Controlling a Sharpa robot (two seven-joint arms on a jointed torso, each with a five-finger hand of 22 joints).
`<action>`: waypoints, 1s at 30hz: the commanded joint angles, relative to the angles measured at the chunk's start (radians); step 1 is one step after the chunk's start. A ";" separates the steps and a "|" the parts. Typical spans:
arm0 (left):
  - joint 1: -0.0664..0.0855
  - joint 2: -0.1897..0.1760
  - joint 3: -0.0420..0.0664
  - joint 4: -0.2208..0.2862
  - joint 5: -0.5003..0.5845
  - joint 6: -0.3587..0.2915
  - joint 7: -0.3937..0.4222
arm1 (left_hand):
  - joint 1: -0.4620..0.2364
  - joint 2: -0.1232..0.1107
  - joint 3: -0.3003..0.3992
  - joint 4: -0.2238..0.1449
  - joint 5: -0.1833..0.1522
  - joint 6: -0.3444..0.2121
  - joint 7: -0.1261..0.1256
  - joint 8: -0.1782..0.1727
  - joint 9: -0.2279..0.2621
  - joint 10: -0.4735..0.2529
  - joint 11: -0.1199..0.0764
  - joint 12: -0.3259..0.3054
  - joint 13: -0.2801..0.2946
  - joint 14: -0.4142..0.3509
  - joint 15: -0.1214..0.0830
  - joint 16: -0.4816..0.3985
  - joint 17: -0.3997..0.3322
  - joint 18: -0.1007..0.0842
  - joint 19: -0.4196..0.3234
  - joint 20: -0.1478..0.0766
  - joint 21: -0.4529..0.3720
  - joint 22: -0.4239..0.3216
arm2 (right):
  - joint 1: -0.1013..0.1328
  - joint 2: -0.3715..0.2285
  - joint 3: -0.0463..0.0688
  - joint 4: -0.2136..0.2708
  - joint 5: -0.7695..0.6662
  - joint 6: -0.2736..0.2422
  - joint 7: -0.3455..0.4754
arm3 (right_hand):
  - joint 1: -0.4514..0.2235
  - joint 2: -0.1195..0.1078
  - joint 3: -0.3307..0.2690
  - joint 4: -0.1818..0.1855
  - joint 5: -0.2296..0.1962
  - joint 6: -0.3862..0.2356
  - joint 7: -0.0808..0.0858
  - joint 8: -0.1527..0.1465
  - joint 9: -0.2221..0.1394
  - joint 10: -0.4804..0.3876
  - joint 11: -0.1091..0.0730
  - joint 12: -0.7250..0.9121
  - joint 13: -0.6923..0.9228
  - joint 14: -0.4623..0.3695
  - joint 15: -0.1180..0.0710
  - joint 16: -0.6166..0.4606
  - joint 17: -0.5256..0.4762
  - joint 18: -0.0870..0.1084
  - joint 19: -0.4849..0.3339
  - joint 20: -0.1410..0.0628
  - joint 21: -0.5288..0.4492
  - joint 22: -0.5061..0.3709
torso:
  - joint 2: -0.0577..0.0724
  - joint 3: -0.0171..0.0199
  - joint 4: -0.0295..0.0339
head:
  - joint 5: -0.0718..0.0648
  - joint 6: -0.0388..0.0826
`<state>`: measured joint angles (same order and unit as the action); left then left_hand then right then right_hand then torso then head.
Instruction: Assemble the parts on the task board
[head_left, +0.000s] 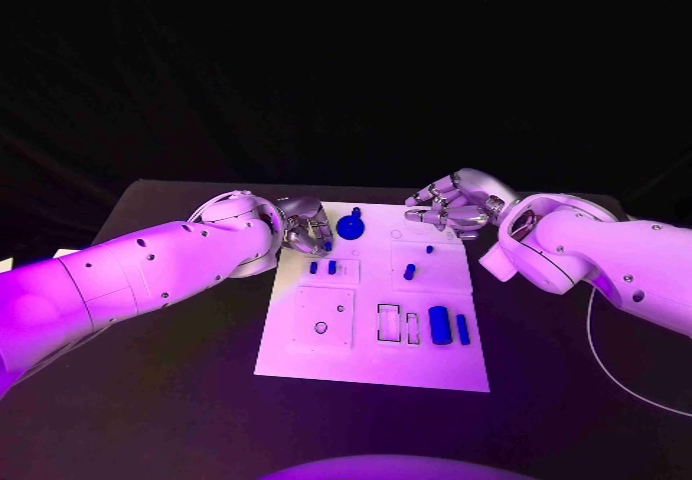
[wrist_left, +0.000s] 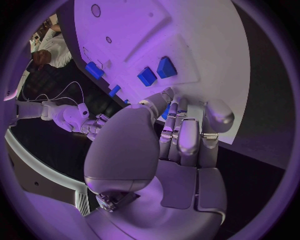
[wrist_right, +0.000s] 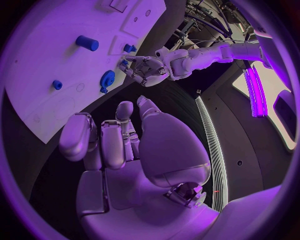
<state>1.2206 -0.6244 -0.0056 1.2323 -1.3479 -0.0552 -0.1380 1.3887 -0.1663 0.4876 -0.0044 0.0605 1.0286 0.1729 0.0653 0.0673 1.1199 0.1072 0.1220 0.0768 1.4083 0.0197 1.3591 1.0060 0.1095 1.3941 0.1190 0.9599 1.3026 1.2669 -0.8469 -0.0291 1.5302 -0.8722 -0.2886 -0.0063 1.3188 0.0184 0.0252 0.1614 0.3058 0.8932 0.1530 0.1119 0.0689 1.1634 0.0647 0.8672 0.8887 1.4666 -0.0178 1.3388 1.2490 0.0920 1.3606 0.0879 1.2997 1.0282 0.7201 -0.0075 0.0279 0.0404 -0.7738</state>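
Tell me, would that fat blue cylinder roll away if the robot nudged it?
Probably. The cylinder lies on its side on the flat board, so a sideways nudge could roll it. It looks like stiff, light plastic, and smooth, perhaps slippery.

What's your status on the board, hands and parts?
Left hand and right hand at the task board's far corners, both holding nothing. Blue parts still on board, gear-like part beside left hand. Nothing blocking.

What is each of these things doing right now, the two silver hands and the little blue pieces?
Left silver hand: fingers curled, holding nothing, at the flat white task board's far left corner.
Right silver hand: fingers curled, empty, at its far right corner.
Blue round disc-shaped part: on the board, unheld.
Large blue cylinder part: lying flat.
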 joint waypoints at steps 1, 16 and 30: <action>0.000 -0.003 0.000 0.000 0.008 -0.001 0.001 | -0.008 -0.003 0.006 -0.001 0.004 -0.010 0.001 -0.003 -0.002 -0.011 0.002 -0.007 -0.002 -0.009 0.003 -0.009 -0.007 0.008 -0.010 0.000 -0.010 -0.004 | -0.001 -0.001 0.000 -0.004 -0.014 0.009 -0.004 | 0.002 0.007 -0.003 0.006 0.006 0.005 0.003 0.005 0.000 -0.013 0.000 -0.016 -0.015 0.038 0.001 -0.007 -0.003 0.012 -0.007 -0.003 -0.010 -0.009 | -0.001 -0.0001 0.0006 | 0.002 0.000; 0.013 -0.115 0.019 0.062 0.350 -0.174 0.109 | -0.010 0.024 0.023 0.010 0.004 0.009 0.015 0.022 0.006 -0.050 0.017 -0.012 -0.009 -0.119 0.013 -0.138 -0.249 0.055 -0.115 0.013 -0.299 -0.133 | -0.002 -0.024 0.000 -0.069 -0.416 0.059 -0.040 | 0.161 -0.039 0.072 -0.065 -0.040 0.109 -0.004 0.039 0.006 -0.176 0.007 -0.432 -0.389 -0.055 0.004 -0.278 -0.281 0.070 -0.151 0.000 -0.256 -0.368 | -0.002 0.0013 0.0036 | -0.008 0.007; 0.000 -0.185 0.013 0.179 1.388 -0.316 0.508 | -0.044 0.080 -0.001 0.047 0.002 0.021 0.001 0.050 0.008 0.012 -0.007 0.083 0.018 -0.193 0.000 -0.252 -0.409 0.074 -0.174 0.003 -0.472 -0.231 | -0.033 -0.027 0.001 -0.036 -0.848 0.120 -0.143 | 0.152 -0.094 0.198 -0.074 -0.127 0.185 -0.021 0.014 -0.001 -0.060 -0.001 -0.630 -0.652 0.009 -0.004 -0.237 -0.222 0.060 -0.068 -0.008 -0.247 -0.339 | -0.005 -0.0022 0.0031 | -0.048 0.038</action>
<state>1.2214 -0.8057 0.0068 1.4039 -0.3462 -0.3261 0.2304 1.3538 -0.0841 0.4947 0.0428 0.0605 1.0459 0.1786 0.1118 0.0743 1.1321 0.1027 0.2002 0.0928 1.2132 0.0179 1.1120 0.5975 0.1716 1.2236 0.1234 0.4930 1.0741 1.2363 -0.8769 -0.0289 1.4905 -1.5604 -0.2086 -0.0946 1.4686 -0.0665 0.2168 0.0879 0.1826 1.0719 0.1288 0.1289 0.0694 1.1019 0.0602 0.2395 0.2396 1.4615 -0.0234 1.0992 1.0266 0.1548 1.2880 0.0789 1.0501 0.6883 0.7158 -0.0090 0.0315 -0.0012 -0.7400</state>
